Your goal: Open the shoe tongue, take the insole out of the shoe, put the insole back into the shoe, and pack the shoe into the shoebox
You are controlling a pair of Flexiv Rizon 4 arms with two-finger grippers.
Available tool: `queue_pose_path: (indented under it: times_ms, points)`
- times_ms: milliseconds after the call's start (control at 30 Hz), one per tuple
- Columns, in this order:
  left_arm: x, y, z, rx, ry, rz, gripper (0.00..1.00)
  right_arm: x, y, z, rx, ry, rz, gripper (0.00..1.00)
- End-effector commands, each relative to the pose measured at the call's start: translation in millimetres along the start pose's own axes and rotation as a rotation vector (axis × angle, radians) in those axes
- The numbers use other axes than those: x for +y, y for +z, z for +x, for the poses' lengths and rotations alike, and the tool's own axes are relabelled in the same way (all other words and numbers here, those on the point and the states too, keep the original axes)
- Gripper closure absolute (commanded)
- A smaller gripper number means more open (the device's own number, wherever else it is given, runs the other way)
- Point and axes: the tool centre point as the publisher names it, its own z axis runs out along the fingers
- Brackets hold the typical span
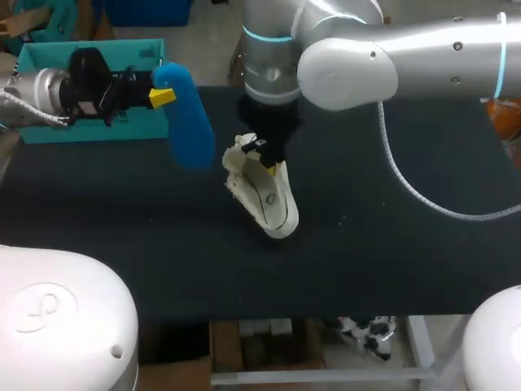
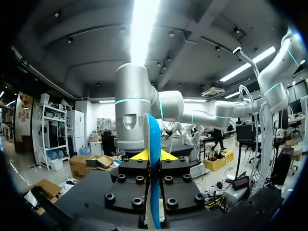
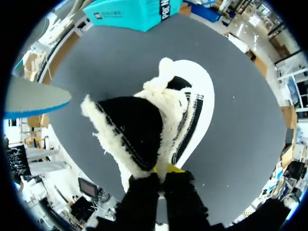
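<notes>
A white shoe (image 1: 269,204) with a fleece lining rests on the black table, tipped up at the end my right gripper (image 1: 271,165) holds. In the right wrist view that gripper (image 3: 166,174) is shut on the fleecy rim of the shoe (image 3: 192,96) at its black tongue. My left gripper (image 1: 160,98) hovers over the table's left side, shut on a blue insole (image 1: 186,118) that sticks out with its broad face to my head camera. Seen from the left wrist, the insole (image 2: 154,144) stands upright between the yellow fingertips (image 2: 136,155). The insole (image 3: 33,98) also shows beside the shoe.
A teal shoebox (image 1: 49,59) stands at the table's back left, behind my left arm; the shoebox (image 3: 134,12) lies beyond the shoe in the right wrist view. Bare black tabletop (image 1: 391,244) spreads to the right and front of the shoe.
</notes>
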Motion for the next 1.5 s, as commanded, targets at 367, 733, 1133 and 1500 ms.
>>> queue_pose_path:
  times_ms: [367, 733, 1133, 1500]
  points:
    - [9.4, -2.6, -48.1, 0.303, -0.02, 0.017, 1.0, -20.6, 21.7, -7.1, 0.049, 0.341, -0.301, 1.0]
    - [12.2, -7.3, -55.3, 0.294, -0.033, 0.002, 1.0, -18.4, 35.7, -27.0, 0.094, 0.357, -0.316, 1.0]
    - [10.8, 0.6, -40.3, 0.325, -0.033, 0.001, 1.0, -21.0, 29.0, -45.9, 0.116, 0.334, -0.3, 0.0]
    - [11.2, 35.9, -5.6, 0.229, -0.049, -0.064, 1.0, -45.5, 5.7, -45.6, 0.103, 0.345, -0.319, 0.0]
